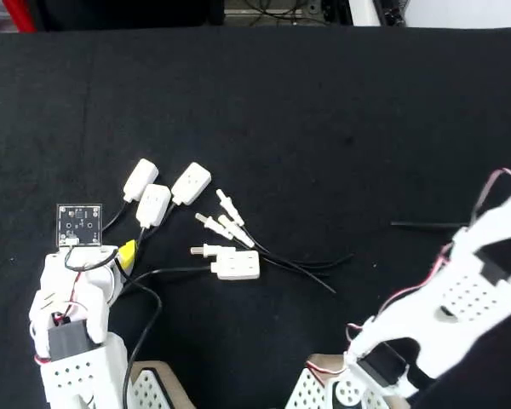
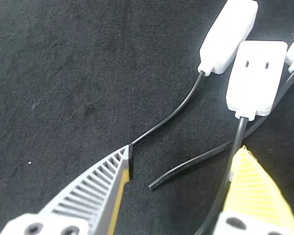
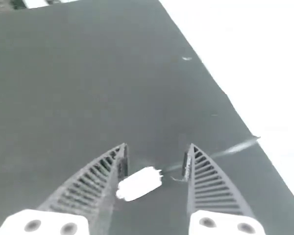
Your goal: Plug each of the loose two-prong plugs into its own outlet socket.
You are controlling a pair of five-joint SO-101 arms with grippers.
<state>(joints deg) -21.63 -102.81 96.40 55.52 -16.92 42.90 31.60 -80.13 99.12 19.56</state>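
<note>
The left gripper point(image 2: 186, 149) is closest in. Its grey finger and yellow finger stand apart, low over the black cloth point(image 1: 324, 111), with nothing clamped between them. The cut end of a black cable point(image 2: 154, 184) lies on the cloth in the gap. A thicker lead point(image 2: 237, 142) runs from the yellow fingertip up to a white socket point(image 2: 257, 78) whose 2 slots face up. Just beside it lies a second socket point(image 2: 229, 34), its thin cord curving back to the grey fingertip.

From above, 3 sockets fan out side by side ahead of the left arm. A 4th socket point(image 1: 237, 265) lies apart from them, nearer the table's middle, with 1 plug point(image 1: 206, 250) just beside its upper edge. 3 loose plugs point(image 1: 231, 208) lie in a tight cluster between the fan and the 4th socket, their black leads trailing away to the right. A small square circuit board point(image 1: 79, 223) sits on the left arm, at its gripper.

The right gripper point(image 3: 157, 147) hangs near the cloth's edge with its fingers spread. A white connector shows between them, lying on the cloth well below.
</note>
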